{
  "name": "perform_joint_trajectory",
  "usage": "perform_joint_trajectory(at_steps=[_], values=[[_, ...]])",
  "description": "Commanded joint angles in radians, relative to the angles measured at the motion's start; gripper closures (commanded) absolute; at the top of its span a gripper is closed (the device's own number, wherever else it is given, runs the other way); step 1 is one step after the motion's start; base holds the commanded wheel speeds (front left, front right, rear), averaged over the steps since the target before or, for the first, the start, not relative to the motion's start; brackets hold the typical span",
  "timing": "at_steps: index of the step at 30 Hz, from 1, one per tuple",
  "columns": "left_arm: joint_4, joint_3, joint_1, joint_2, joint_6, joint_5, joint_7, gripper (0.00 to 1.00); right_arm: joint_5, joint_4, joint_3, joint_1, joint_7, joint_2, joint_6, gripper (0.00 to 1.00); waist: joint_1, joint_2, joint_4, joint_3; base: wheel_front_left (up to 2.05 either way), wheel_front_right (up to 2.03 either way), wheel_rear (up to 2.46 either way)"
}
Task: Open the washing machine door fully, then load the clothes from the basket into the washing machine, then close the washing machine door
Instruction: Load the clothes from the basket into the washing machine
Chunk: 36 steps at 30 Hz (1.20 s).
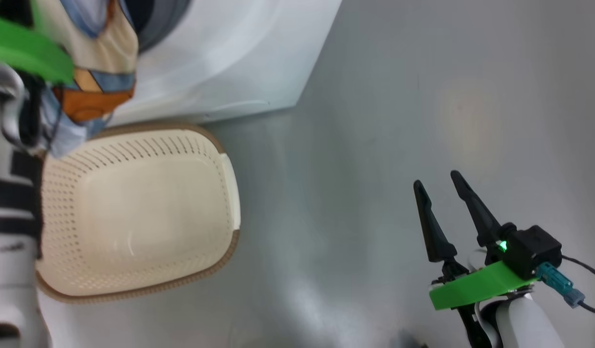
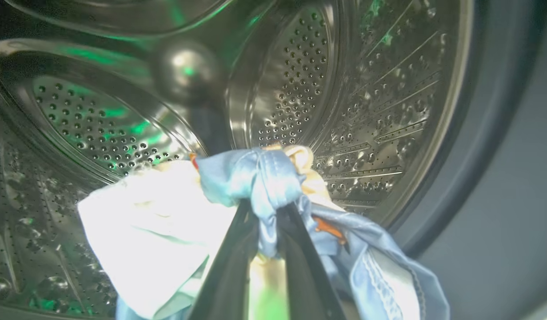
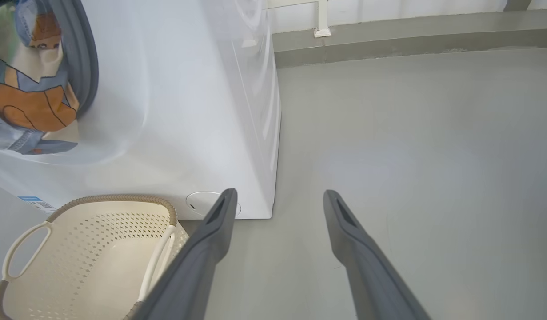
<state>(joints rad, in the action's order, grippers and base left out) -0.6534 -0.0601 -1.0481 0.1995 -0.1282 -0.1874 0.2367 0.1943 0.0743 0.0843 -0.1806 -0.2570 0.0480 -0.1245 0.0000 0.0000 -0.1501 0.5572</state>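
Loading: my left gripper (image 2: 266, 209) is clenched on the clothes (image 2: 144, 222), bundle at the drum (image 2: 300, 89) mouth.
Basket: the basket (image 1: 133, 208) sits bare beside the washing machine (image 1: 220, 58).
Spare: right gripper (image 1: 437, 180) spread wide, holding nothing.
Advice: I'd reach past the gasket (image 2: 486, 133) before letting go, so no hem drapes out.

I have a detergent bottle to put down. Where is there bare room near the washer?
Bare floor lies right of the washing machine and basket, up to the right gripper. The basket holds nothing. Crowded: at the drum, where the left gripper grips the clothes.
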Motion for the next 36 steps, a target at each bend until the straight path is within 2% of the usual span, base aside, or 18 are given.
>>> perform_joint_trajectory(at_steps=[1, 3, 8, 18, 25, 31, 33, 36], values=[[-0.088, 0.020, -0.127, 0.073, -0.001, -0.014, -0.007, 1.00, 0.032, -0.027, 0.047, -0.008, -0.005, 0.002, -0.006, 0.00, 0.0000, 0.0000, -0.042, 0.091, 0.00, 0.00, 0.00], [-0.153, 0.016, -0.202, 0.095, 0.001, -0.009, -0.002, 1.00, 0.039, -0.030, 0.050, 0.000, -0.005, 0.002, -0.006, 0.00, 0.0000, 0.0000, -0.052, 0.121, 0.00, 0.00, 0.00], [-0.143, -0.015, -0.287, 0.138, 0.017, 0.049, 0.023, 1.00, 0.049, -0.040, 0.065, 0.003, -0.005, 0.002, -0.006, 0.00, 0.0000, 0.0000, -0.067, 0.161, 0.00, 0.00, 0.00], [0.193, 0.023, -0.267, 0.170, 0.088, 0.123, 0.025, 1.00, 0.066, -0.047, 0.092, -0.002, -0.005, 0.002, -0.006, 0.00, 0.0000, 0.0000, -0.078, 0.195, 0.00, 0.00, 0.00], [0.379, 0.060, -0.229, 0.174, 0.113, 0.154, 0.025, 1.00, 0.070, -0.044, 0.095, -0.018, -0.005, 0.002, -0.006, 0.00, 0.0000, 0.0000, -0.073, 0.205, 0.00, 0.00, 0.00], [0.351, 0.083, -0.192, 0.154, 0.113, 0.142, 0.025, 1.00, 0.075, -0.037, 0.099, -0.026, -0.005, 0.002, -0.006, 0.00, 0.0000, 0.0000, -0.068, 0.205, 0.00, 0.00, 0.00], [0.314, 0.090, -0.181, 0.149, 0.112, 0.139, 0.025, 1.00, 0.075, -0.034, 0.100, -0.027, -0.005, 0.002, -0.006, 0.00, 0.0000, 0.0000, -0.065, 0.205, 0.00, 0.00, 0.00], [0.185, 0.107, -0.170, 0.139, 0.114, 0.120, 0.025, 1.00, 0.073, -0.026, 0.101, -0.025, -0.005, 0.002, -0.006, 0.00, 0.0000, 0.0000, -0.061, 0.196, 0.00, 0.00, 0.00]])
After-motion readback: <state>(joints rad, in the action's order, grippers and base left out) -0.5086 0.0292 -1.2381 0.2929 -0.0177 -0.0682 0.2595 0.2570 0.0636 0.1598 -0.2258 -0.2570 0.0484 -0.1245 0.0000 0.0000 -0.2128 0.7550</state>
